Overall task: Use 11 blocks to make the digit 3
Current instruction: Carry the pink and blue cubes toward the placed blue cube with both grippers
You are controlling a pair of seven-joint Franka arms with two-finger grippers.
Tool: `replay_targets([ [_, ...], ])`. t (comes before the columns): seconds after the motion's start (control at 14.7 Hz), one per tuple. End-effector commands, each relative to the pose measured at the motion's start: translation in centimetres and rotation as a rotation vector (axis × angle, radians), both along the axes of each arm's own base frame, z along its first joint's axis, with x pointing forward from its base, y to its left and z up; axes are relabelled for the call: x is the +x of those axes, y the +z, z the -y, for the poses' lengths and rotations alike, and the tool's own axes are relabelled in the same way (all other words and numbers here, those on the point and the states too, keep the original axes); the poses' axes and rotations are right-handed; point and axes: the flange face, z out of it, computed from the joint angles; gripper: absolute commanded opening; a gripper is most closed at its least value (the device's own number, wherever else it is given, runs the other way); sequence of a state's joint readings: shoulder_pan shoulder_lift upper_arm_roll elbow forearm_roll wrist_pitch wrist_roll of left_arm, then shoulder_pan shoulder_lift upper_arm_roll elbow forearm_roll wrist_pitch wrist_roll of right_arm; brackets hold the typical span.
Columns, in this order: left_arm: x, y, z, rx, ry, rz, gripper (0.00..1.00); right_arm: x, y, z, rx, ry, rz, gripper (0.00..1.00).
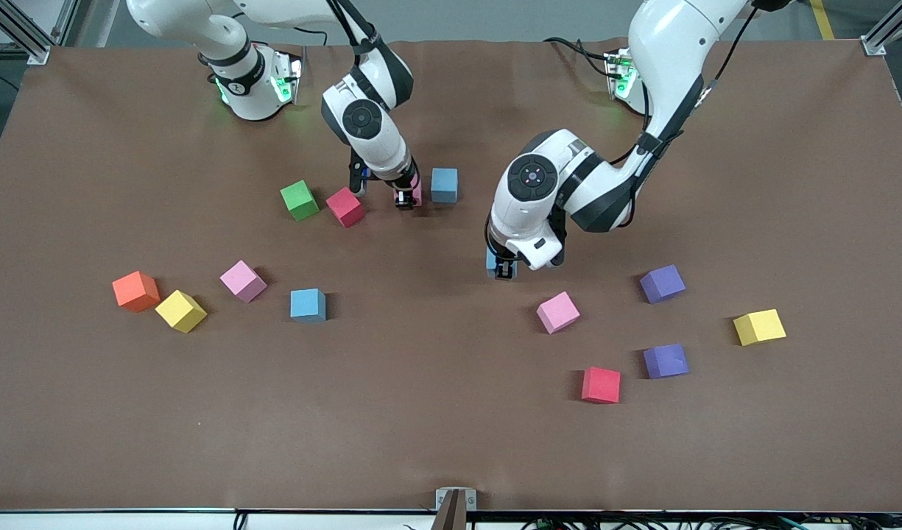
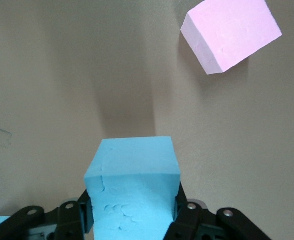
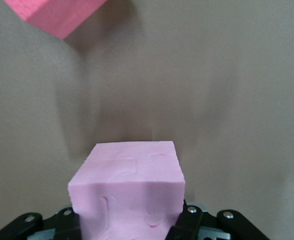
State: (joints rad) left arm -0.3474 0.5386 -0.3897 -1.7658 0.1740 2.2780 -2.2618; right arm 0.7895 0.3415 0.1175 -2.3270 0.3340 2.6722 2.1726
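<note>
My left gripper (image 1: 504,269) is shut on a light blue block (image 2: 132,175), raised over the middle of the table; a pink block (image 1: 557,312) (image 2: 229,32) lies nearby. My right gripper (image 1: 406,199) is shut on a pink block (image 3: 127,187), low beside a light blue block (image 1: 444,185) and a red block (image 1: 345,207) (image 3: 54,15). Other blocks lie scattered: pink (image 1: 242,280), light blue (image 1: 308,305), yellow (image 1: 180,311), yellow (image 1: 759,327), purple (image 1: 662,283), purple (image 1: 666,361), red (image 1: 601,385). No digit 3 shows.
A green cube (image 1: 299,199) sits next to the red block by my right gripper. An orange cube (image 1: 135,291) lies beside the yellow block toward the right arm's end. Brown table cover (image 1: 436,442) spreads bare nearer the front camera.
</note>
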Motion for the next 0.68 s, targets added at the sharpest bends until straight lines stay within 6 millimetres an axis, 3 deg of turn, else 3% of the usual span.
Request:
replay_targets([
  [0.0, -0.5, 0.4, -0.3, 0.000, 0.013, 0.003, 0.32, -0.6, -0.1, -0.3, 0.011, -0.023, 0.000, 0.01],
  [0.61, -5.4, -2.1, 1.7, 0.006, 0.093, -0.050, 0.32, -1.1, 0.0, -1.0, 0.014, -0.023, 0.000, 0.01],
])
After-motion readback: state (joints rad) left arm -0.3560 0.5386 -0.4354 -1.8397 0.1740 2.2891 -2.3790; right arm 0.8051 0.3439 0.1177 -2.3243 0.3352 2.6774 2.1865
